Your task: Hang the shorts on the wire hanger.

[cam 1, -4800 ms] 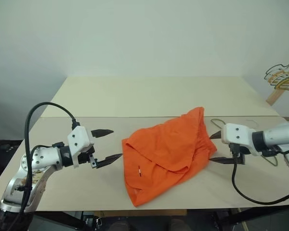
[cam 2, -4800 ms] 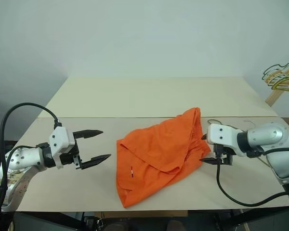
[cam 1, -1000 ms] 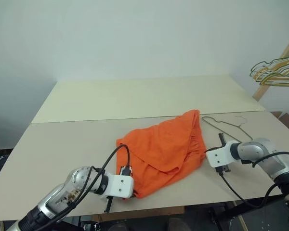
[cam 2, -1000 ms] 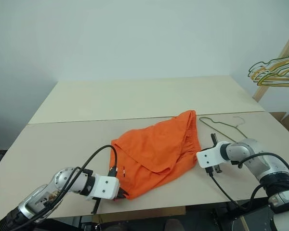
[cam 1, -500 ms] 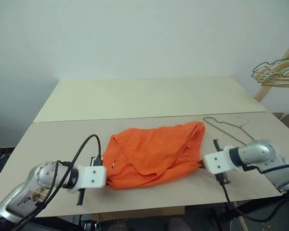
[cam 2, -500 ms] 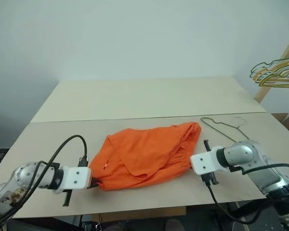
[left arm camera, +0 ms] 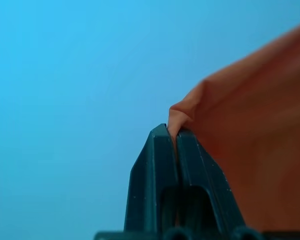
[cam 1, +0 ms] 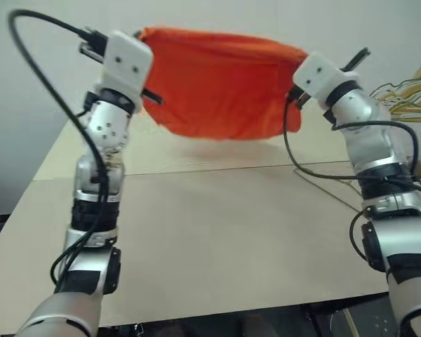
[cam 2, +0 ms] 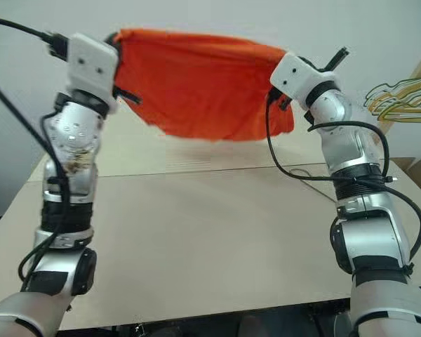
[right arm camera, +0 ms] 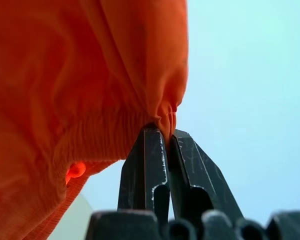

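Left gripper point(left arm camera: 176, 134): jaws pressed together on a pinched fold at one end of the shorts point(cam 1: 217, 84), raised high above the table point(cam 1: 196, 239).

Shorts: bright orange cloth, clear of the table, stretched sideways between the two grippers and sagging in a shallow curve along the lower hem; they hang over the far half of the table, about midway between its left and right edges.

Right gripper point(right arm camera: 166, 134): jaws closed on the gathered elastic waistband at the other end of the cloth, at roughly the same height as its partner.

Wire hanger point(cam 1: 337, 193): a thin length of wire shows on the table toward the right edge, partly behind the right arm; its full outline cannot be made out.

Coloured hangers point(cam 1: 407, 102): a bunch beyond the table's far right corner, not part of the job.

Step in hand, by judgement: lifting and spreading the garment. Hanging not yet begun. Next move likely calls for lowering the spread cloth onto the middle of the table, left of the wire, and freeing one gripper to take it.
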Motion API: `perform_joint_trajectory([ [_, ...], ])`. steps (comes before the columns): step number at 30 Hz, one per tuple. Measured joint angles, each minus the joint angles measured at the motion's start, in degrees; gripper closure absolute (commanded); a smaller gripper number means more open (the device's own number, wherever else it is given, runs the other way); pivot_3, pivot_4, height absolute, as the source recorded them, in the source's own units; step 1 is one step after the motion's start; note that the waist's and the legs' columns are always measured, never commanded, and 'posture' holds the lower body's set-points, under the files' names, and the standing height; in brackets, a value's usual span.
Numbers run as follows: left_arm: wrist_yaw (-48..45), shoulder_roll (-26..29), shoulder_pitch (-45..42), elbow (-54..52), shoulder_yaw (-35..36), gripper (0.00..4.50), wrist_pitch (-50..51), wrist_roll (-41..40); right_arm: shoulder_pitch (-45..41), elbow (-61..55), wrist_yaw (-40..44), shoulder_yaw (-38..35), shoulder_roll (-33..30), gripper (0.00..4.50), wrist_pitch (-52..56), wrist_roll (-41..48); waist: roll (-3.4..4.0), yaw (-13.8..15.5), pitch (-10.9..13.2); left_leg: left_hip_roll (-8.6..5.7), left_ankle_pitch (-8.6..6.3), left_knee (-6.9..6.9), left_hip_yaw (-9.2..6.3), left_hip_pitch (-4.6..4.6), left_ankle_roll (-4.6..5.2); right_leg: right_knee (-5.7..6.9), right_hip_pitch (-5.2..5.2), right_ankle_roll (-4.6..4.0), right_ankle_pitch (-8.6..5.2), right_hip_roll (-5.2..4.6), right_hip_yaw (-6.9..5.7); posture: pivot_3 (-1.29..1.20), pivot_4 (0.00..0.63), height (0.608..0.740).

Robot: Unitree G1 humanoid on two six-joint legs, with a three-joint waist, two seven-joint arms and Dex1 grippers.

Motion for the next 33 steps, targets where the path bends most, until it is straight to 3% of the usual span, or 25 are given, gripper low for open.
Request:
perform_joint_trajectory([
  [2, -5.57, 3.34, 7.73, -5.08, 0.18, 4.47, 0.29, -2.77, 6.68, -1.73, 3.15, 1.62, -1.87, 4.5, -3.26, -0.21, 0.01, -0.8, -0.11, 0.06, -0.07, 0.08, -0.18, -0.03, -0.12, -0.09, 0.17, 0.02, -0.02, -0.21, -0.92, 0.03, 0.0, 0.74],
  [4, -9.66, 5.01, 12.91, -8.56, 0.12, 4.47, 1.22, -5.32, 11.36, -2.42, 5.92, 3.51, -2.48, 4.5, -5.08, -0.41, 0.02, -1.12, -0.08, 0.01, -0.07, 0.15, -0.17, -0.46, -0.12, -0.88, 0.14, -0.06, -0.07, -0.32, -1.07, 0.03, 0.0, 0.74],
  [7, -17.22, 9.46, 22.31, -16.82, 0.35, 4.47, 1.64, -9.88, 18.59, -7.26, 12.39, 6.31, -4.86, 4.5, -9.75, 0.49, 0.12, -1.65, 0.0, 0.04, -0.01, 0.63, -0.19, -0.54, -0.14, -0.75, 0.22, -0.09, -0.08, -0.39, -1.04, 0.04, 0.0, 0.74],
  [9, -25.26, 14.71, 34.83, -24.6, 0.9, 4.47, 1.34, -14.66, 26.14, -12.98, 19.08, 8.57, -10.25, 4.5, -16.07, 1.95, 0.2, -1.68, 0.05, 0.12, -0.02, 0.49, -0.42, 0.2, -0.17, -0.66, 1.02, -0.2, -0.19, -0.39, -0.99, 0.04, 0.0, 0.74],
  [15, -37.01, 23.52, 52.77, -32.63, 2.8, 4.47, 1.94, -18.74, 31.07, -16.73, 27.11, 10.71, -12.97, 4.5, -22.85, 3.72, 0.18, -0.51, 0.99, 0.23, 0.04, 0.54, -0.06, 1.61, -0.26, -0.49, 2.3, -0.08, -0.49, -0.37, -0.46, 0.04, 0.0, 0.74],
  [19, -42.97, 28.61, 61.87, -34.6, 4.06, 4.47, -0.2, -18.49, 31.67, -17.48, 34.21, 11.39, -18.37, 4.5, -27.53, 4.72, 0.18, 1.21, 0.97, 0.33, 0.01, 0.5, 0.08, 1.84, -0.07, -0.34, 2.0, -0.54, -0.25, -0.35, -0.23, 0.04, 0.0, 0.74],
  [22, -46.97, 31.05, 66.56, -35.8, 4.09, 4.47, -0.62, -18.64, 32.72, -17.46, 39.26, 12.33, -21.24, 4.5, -30.73, 5.59, 0.17, 2.27, 0.96, 0.37, -0.05, 0.51, 0.21, 1.62, 0.04, -0.42, 1.79, -0.57, -0.3, -0.36, -0.16, 0.04, 0.0, 0.74],
  [33, -51.31, 33.52, 70.83, -39.91, 4.08, 4.47, 3.54, -20.35, 32.51, -17.05, 50.64, 14.01, -23.65, 4.5, -39.13, 9.72, 0.16, 3.16, 0.96, 0.36, -0.1, 0.57, 0.46, 1.1, 0.16, -0.44, 1.21, -0.57, -0.29, -0.31, 0.13, 0.05, 0.0, 0.74],
])
